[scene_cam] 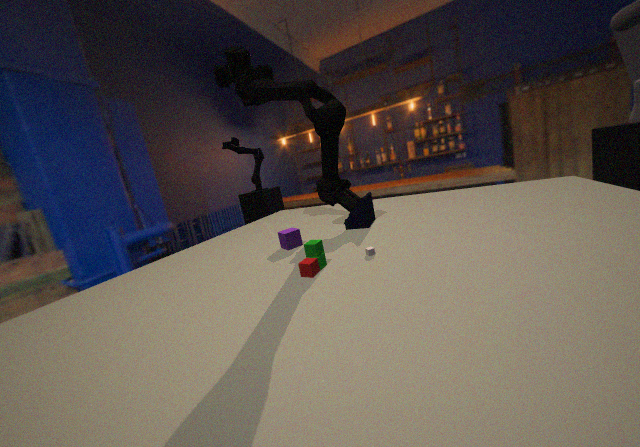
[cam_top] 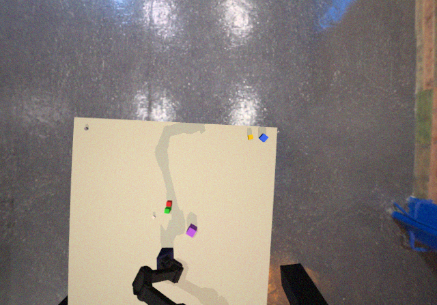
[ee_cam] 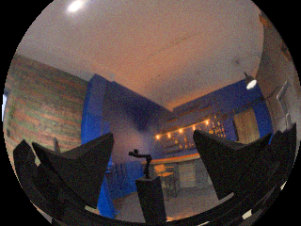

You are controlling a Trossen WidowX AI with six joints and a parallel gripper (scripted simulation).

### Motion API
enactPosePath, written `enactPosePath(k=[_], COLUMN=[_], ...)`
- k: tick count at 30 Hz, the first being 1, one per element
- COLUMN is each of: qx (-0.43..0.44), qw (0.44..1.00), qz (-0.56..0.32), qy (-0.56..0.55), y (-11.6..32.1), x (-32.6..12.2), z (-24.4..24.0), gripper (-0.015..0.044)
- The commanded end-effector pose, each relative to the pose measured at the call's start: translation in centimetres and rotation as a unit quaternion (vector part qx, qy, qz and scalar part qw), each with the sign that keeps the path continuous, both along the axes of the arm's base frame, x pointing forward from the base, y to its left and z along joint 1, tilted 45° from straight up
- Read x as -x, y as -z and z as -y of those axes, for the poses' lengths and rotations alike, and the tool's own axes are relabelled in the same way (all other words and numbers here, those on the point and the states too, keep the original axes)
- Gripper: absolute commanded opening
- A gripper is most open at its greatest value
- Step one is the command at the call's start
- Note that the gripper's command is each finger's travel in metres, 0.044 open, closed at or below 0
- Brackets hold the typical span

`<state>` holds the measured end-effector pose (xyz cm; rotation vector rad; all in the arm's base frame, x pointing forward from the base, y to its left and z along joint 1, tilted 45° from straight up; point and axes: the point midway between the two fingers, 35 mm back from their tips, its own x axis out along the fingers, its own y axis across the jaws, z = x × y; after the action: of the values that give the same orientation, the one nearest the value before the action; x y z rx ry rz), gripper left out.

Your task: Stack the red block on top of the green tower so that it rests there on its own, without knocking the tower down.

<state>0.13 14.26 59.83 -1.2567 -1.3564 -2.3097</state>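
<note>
Hand (ee_cam: 150, 164) gaping and grasping nothing, raised high, is needing a move across and down onto the red block (scene_cam: 309, 266) sitting far below on the bench (scene_cam: 465, 302), touching the green tower (scene_cam: 314, 252).

Red block (scene_cam: 309, 267) on table (scene_cam: 465, 302), touching green tower (scene_cam: 314, 252), in front.
</note>
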Motion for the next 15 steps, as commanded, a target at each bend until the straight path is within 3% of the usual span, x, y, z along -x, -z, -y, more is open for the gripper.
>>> enactPosePath(k=[1, 15], qx=[-0.002, -0.152], qw=[1.000, 0.971], qz=[0.001, 0.077], qy=[-0.002, -0.169], y=[0.0, -0.4], x=[0.1, 8.9], z=[0.1, 12.0], gripper=[0.0426, 0.0440])
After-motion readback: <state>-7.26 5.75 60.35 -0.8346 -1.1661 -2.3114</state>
